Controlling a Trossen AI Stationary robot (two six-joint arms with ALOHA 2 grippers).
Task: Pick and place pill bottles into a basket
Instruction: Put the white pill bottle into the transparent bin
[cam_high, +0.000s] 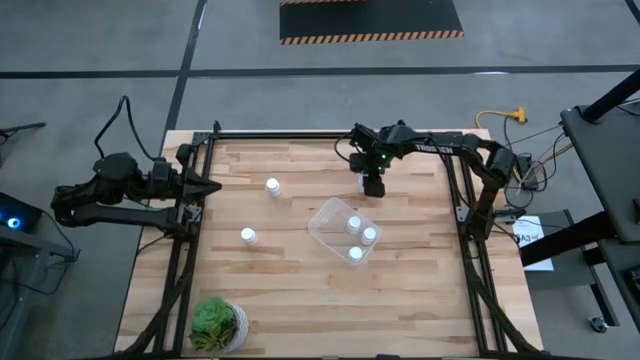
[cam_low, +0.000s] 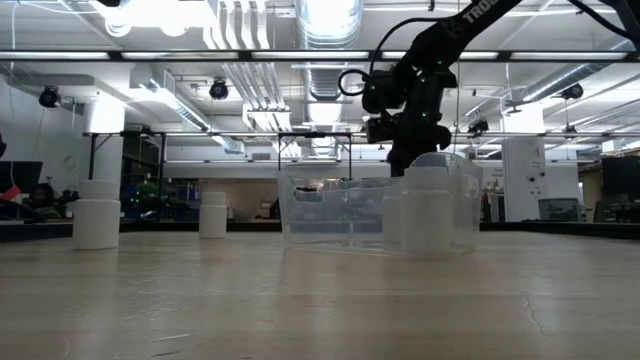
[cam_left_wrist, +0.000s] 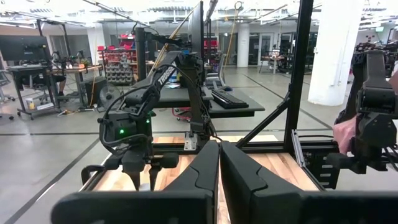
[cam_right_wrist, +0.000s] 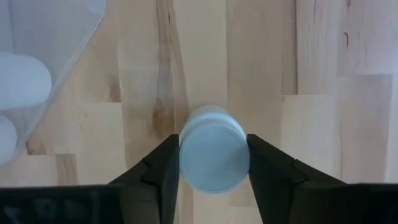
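My right gripper (cam_high: 373, 187) points down at the table's far middle, just beyond the basket, shut on a white pill bottle (cam_right_wrist: 213, 155). The basket (cam_high: 322, 218), a clear tub, sits at the table's middle with three bottles (cam_high: 354, 224) inside. Its corner shows in the right wrist view (cam_right_wrist: 68, 37). Two more bottles stand upright on the table, one at far centre-left (cam_high: 272, 186) and one nearer (cam_high: 248, 237). My left gripper (cam_high: 210, 187) is shut and empty at the table's left edge. My right gripper pinches the bottle by its round side just below the cap (cam_right_wrist: 185, 163), one finger (cam_right_wrist: 163, 167) on each side. The fingers come from above, pointing down. The bottle is upright, cap up. Whether its base is on the table, I cannot tell.
A green potted plant (cam_high: 220, 325) stands at the near left corner. Black frame rails (cam_high: 185, 250) run along the table's left, right and far edges. In the low view two bottles (cam_low: 97, 215) stand left of the basket (cam_low: 300, 210).
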